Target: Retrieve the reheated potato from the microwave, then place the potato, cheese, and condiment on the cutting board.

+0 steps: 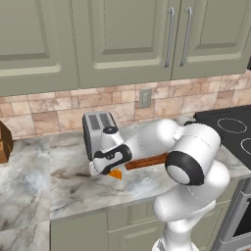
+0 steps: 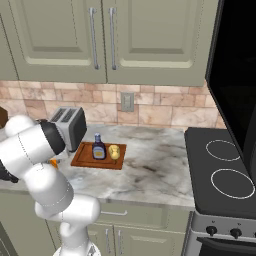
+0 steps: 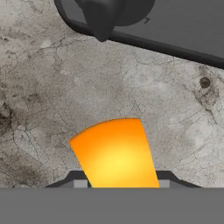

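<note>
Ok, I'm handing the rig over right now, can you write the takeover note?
Gripper: down on the counter in front of the toaster, jaws either side of the cheese; a firm grip can't be confirmed.
Potato and condiment: already on the cutting board, bottle upright, side by side.
Done: potato retrieved, potato and condiment placed.
Left: finish gripping the cheese, carry it to the board, release.

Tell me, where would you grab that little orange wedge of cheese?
Across its two flat slanted sides, coming straight down from above. The orange triangular cheese wedge lies flat on the marble counter, and the two-finger gripper already straddles it at its narrower end, where the sides give the fingers even faces to press.
</note>
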